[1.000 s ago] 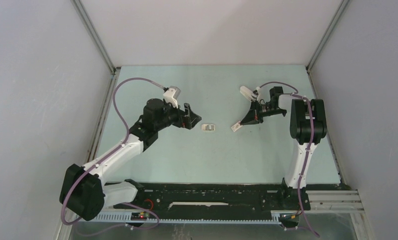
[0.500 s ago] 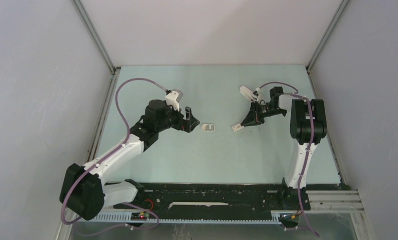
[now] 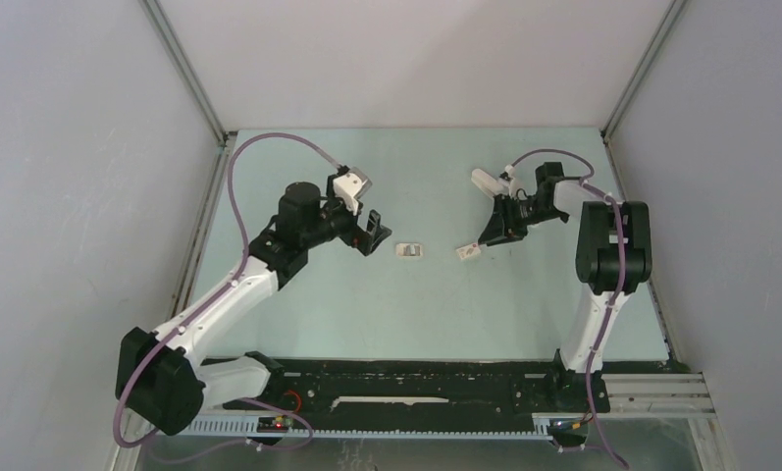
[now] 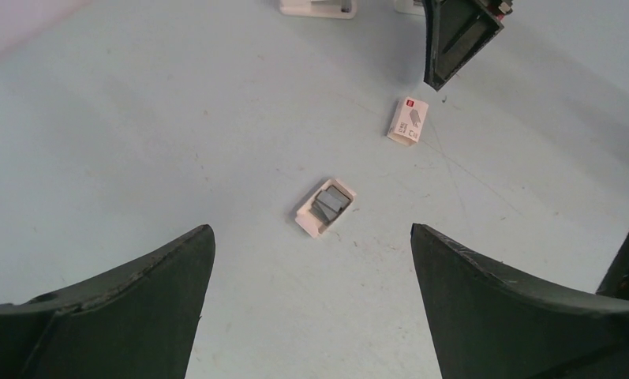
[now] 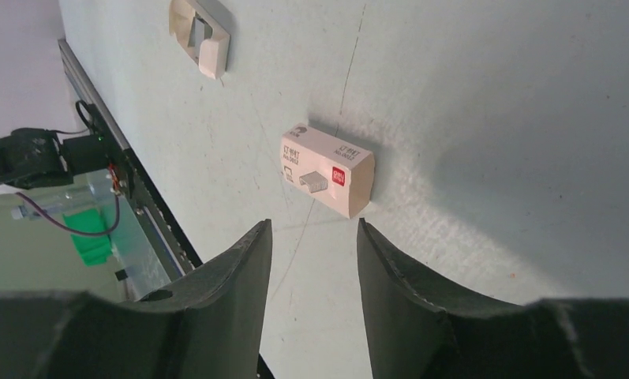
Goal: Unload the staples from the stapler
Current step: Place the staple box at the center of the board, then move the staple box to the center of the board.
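The pale green bench (image 3: 416,177) fills the middle of the overhead view. The left arm (image 3: 239,285) reaches in from the lower left and the right arm (image 3: 607,255) from the right.

The left jaws stand wide apart, left of centre, and hold nothing. In the left wrist view only their two dark tips show, at the lower corners of the frame.

The right jaws are parted by a narrow gap and are also empty. Their tips sit at the bottom of the right wrist view.

A small white box (image 5: 327,170) lies on the bench just beyond those tips, not touching them. It has a red mark, and its print is too small to read.

Left of the box, at centre frame from overhead, is a little open white tray (image 3: 409,250). The staples (image 4: 331,201) lie inside it as grey strips. They are clear from the left wrist but too small to make out from above.

A white object (image 4: 319,6) is cut off by the top edge of the left wrist view, and I cannot tell what it is.
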